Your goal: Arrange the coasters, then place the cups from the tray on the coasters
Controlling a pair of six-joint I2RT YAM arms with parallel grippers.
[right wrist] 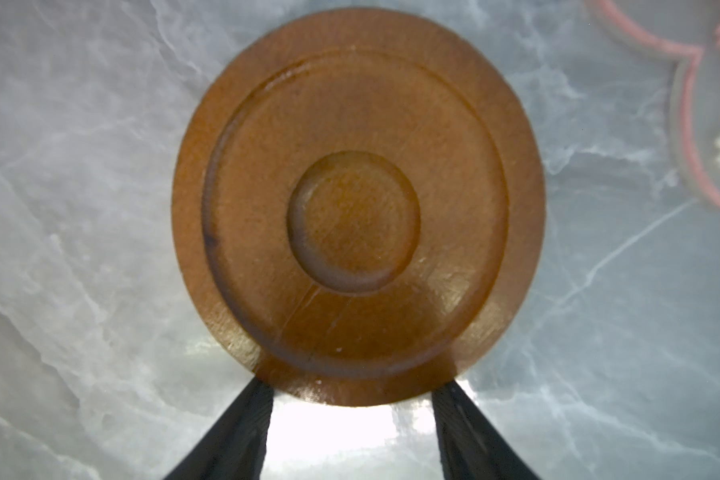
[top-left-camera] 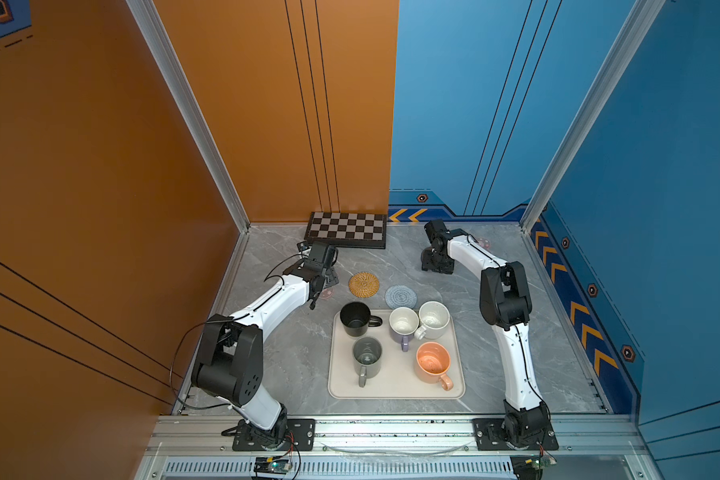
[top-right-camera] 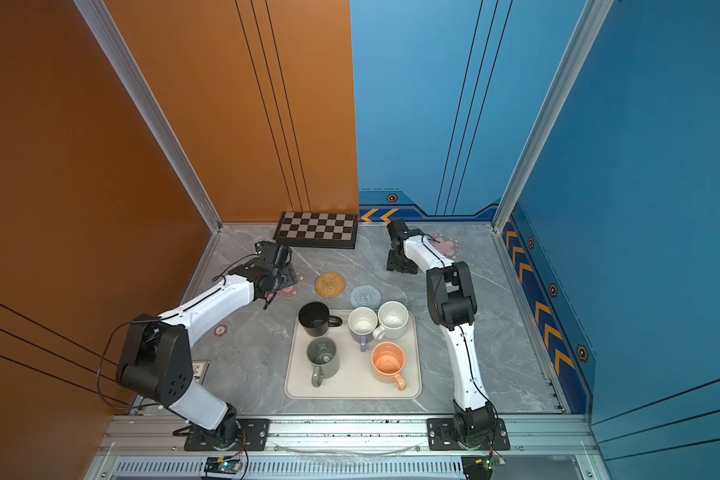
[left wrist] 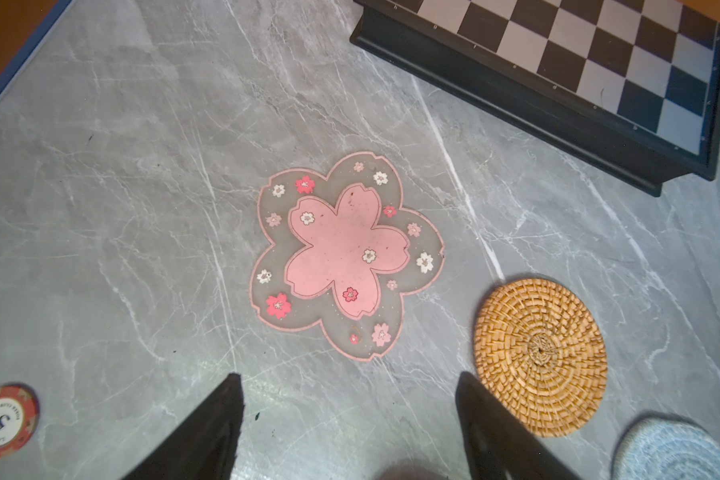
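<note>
5 cups are sitting on the tray (top-left-camera: pixel 391 392) near the front edge of the surface (top-left-camera: pixel 292 353): black (top-left-camera: pixel 355 318), grey (top-left-camera: pixel 366 356), lavender (top-left-camera: pixel 403 324), speckled cream (top-left-camera: pixel 433 319) and peach (top-left-camera: pixel 432 362). None is on a coaster yet, so I am judging the step in hand to be arranging the coasters.

2 of them, the rattan coaster (top-left-camera: pixel 363 284) and the blue crochet coaster (top-left-camera: pixel 400 296), are lying side by side just beyond the tray's far rim, around the middle of the surface. The left end effector (left wrist: pixel 348 376) is hovering with its fingers spread wide, holding nothing. 1 flower coaster (left wrist: pixel 346 253) is lying flat just ahead of its tips, toward the left edge and near the rattan coaster.

The right end effector (right wrist: pixel 354 384) is working low toward the far edge, right of the middle. Its fingers are standing partly apart, tips meeting the rim of the wooden disc (right wrist: pixel 356 208). Whether they are pinching it or only touching it, I cannot tell. The 2nd flower coaster (top-right-camera: pixel 445 245) is lying just beside that disc, toward the far right corner.

The next move is probably calling for a sure hold on the disc's thin rim. After that, it needs carrying toward the 2 middle coasters and setting down with room left for a cup and its handle.
</note>
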